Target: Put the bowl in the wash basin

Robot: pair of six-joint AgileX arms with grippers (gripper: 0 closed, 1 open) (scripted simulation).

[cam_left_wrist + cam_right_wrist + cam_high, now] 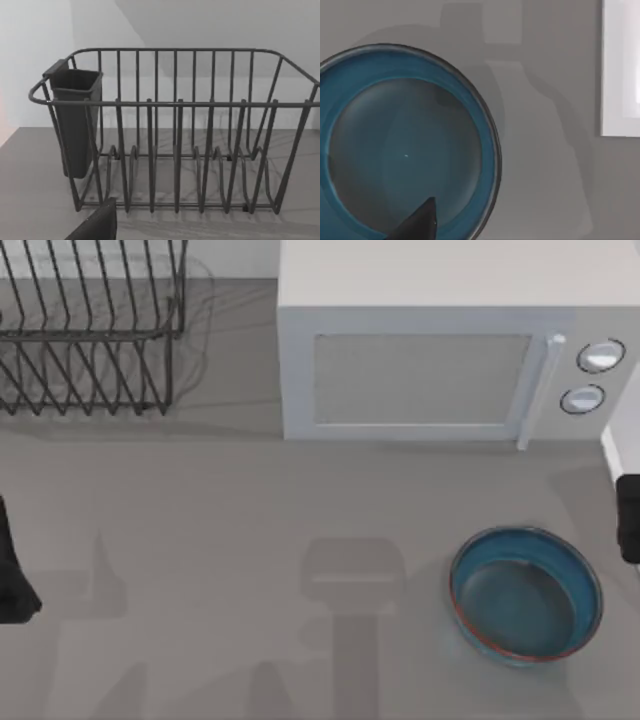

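The bowl [525, 595] is glossy blue-teal with a thin reddish-brown rim. The tabletop [200, 540] is plain grey. The microwave [450, 350] is pale grey-white, the dish rack [90, 330] dark grey wire, its cup [75, 120] dark grey.

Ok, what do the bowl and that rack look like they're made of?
The bowl looks like glazed ceramic: glossy blue-teal inside with soft reflections and a thin reddish-brown rim, though glossy plastic can't be ruled out. The dish rack looks like dark coated metal wire, thin bent rods with a matte finish; its cutlery cup looks like matte dark plastic.
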